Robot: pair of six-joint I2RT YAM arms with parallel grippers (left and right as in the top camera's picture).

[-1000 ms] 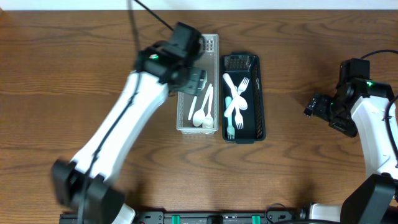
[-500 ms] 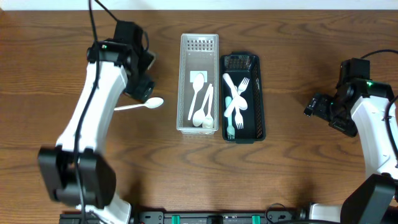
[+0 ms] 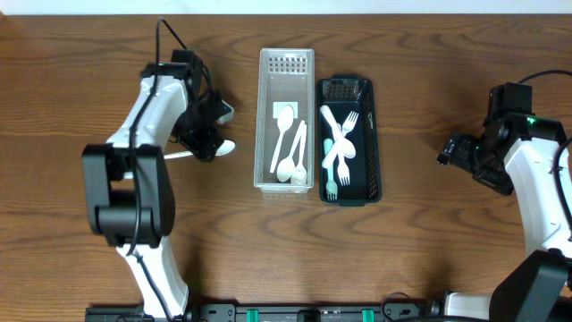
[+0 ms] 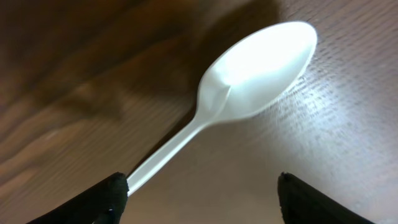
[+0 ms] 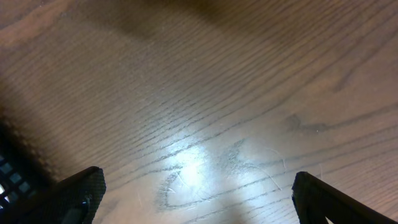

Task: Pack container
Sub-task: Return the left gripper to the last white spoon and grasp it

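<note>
Since half a second ago the left arm has drawn in closer to the lone white plastic spoon (image 4: 258,68) and now crouches right over it, while the right arm has kept its place at the far right of the desk (image 3: 429,259). That spoon lies flat on the wood just left of the clear plastic tray (image 3: 261,116), bowl toward the tray and handle pointing away from it. The left pincer (image 4: 202,190) is spread wide and grasping nothing; in the left wrist view the handle runs down to the left fingertip (image 4: 115,190), though contact is hard to judge there, perhaps only very close. Inside the clear tray lie white spoons (image 3: 288,159). Touching its right side sits a black tray (image 3: 376,143) holding white forks (image 3: 340,143). The right pincer (image 5: 199,193) is also released, its tips far apart over bare wood, well apart from both trays.
</note>
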